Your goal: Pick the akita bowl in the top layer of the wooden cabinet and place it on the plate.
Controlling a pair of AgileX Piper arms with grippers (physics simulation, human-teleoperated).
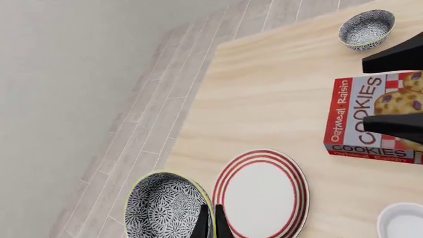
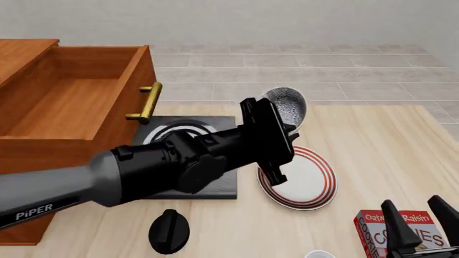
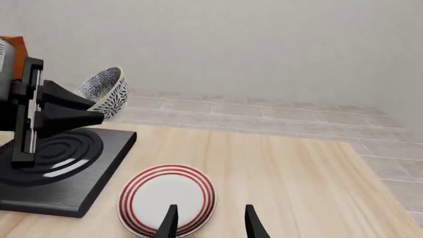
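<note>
The akita bowl (image 2: 287, 106) hangs tilted on its side in the air, just beyond the far edge of the plate (image 2: 307, 180). My left gripper (image 2: 288, 130) is shut on its rim. In the left wrist view the bowl (image 1: 162, 208) lies beside the red-ringed plate (image 1: 261, 193), with the gripper (image 1: 211, 225) pinching the rim. The right wrist view shows the bowl (image 3: 106, 91) high above the plate (image 3: 168, 198). The wooden cabinet (image 2: 29, 161) stands at the left with its top layer (image 2: 72, 97) pulled out. My right gripper (image 2: 423, 217) is open over the cookie box, holding nothing.
A black stove slab (image 2: 183, 137) lies between the cabinet and the plate. A black knob-shaped object (image 2: 169, 231) sits near the front edge. A cookie box (image 2: 401, 231) and a white dish (image 1: 403, 223) lie at the near right, a second patterned bowl farther right.
</note>
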